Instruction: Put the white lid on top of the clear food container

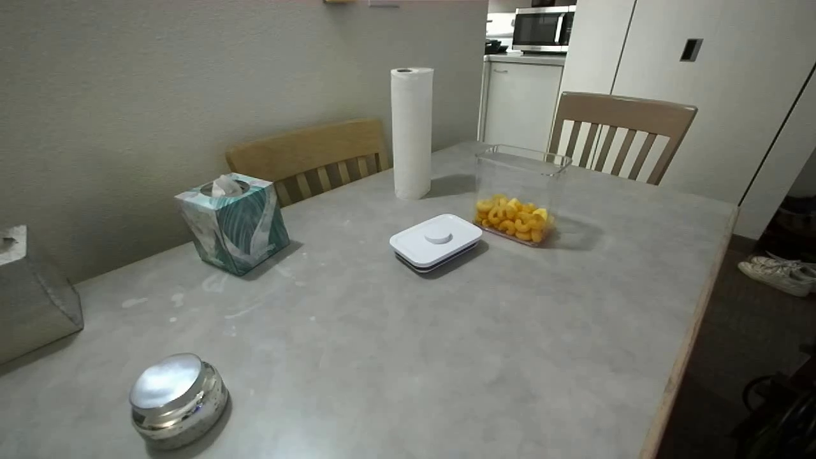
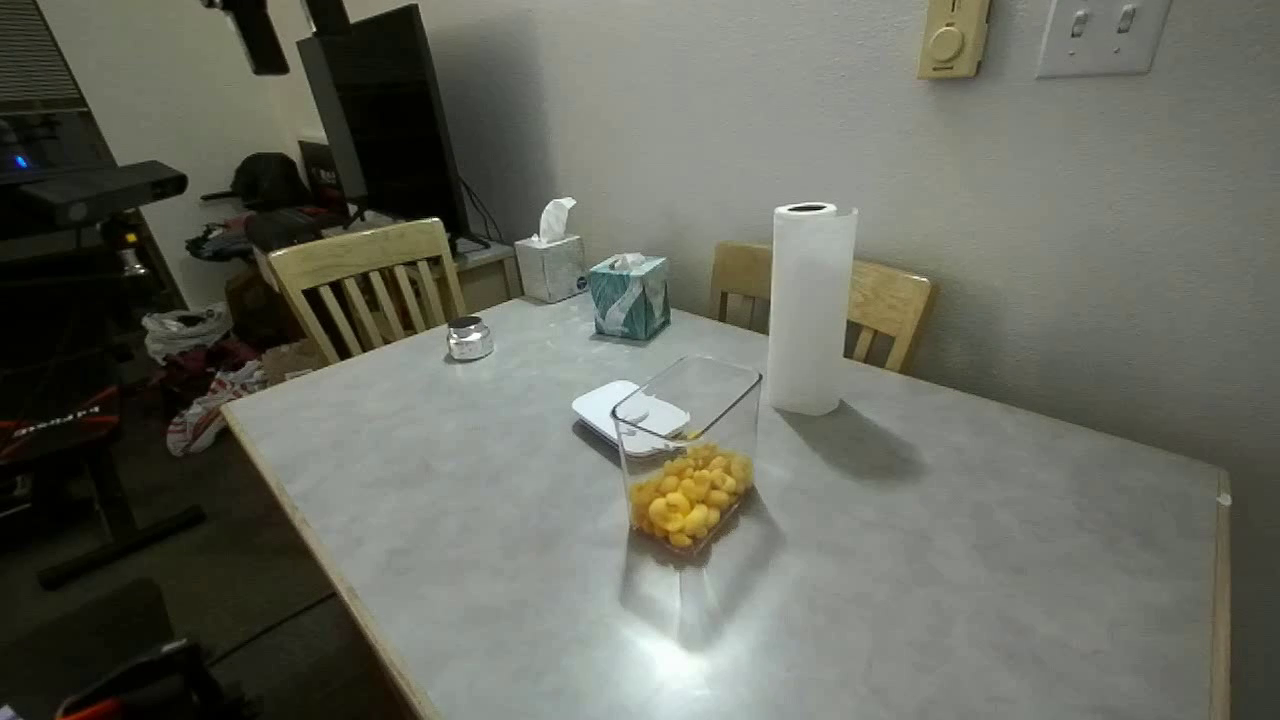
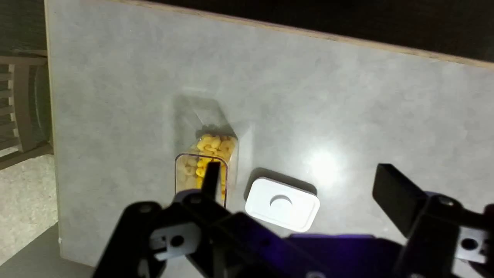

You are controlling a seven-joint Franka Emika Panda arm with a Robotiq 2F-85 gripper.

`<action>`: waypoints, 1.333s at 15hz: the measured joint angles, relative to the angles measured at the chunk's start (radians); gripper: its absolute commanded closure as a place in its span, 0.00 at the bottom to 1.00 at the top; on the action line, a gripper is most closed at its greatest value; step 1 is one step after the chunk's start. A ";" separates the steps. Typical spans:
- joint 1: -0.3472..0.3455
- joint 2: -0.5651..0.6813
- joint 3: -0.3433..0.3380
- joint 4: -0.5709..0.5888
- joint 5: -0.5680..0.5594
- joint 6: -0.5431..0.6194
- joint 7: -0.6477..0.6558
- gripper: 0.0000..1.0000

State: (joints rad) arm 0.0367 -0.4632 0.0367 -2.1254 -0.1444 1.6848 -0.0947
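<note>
Hand point(image 3: 301, 179) hung spread and empty, seemingly at the approach step, which next called for descending to grip the white lid point(image 3: 283, 210) beside the clear food container point(image 2: 690, 490).

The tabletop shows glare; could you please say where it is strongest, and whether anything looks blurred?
Wrist view: strong glare above and right of the white lid, gripper slightly blurred; in an exterior view: glare below the clear food container.

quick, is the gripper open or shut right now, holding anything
Gripper: open, jaws wide apart, holding nothing; the white lid lies on the table.
</note>
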 measured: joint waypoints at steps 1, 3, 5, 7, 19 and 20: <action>0.000 0.000 0.000 0.000 -0.001 0.004 0.003 0.00; -0.002 0.001 0.004 -0.006 -0.045 0.062 0.041 0.00; -0.008 0.010 0.011 -0.027 -0.115 0.180 0.119 0.00; -0.021 0.038 0.017 -0.051 -0.176 0.314 0.227 0.00; -0.060 0.181 0.035 -0.064 -0.172 0.623 0.520 0.00; -0.058 0.189 0.035 -0.064 -0.147 0.624 0.490 0.00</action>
State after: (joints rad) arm -0.0210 -0.2746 0.0715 -2.1898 -0.2910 2.3090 0.3957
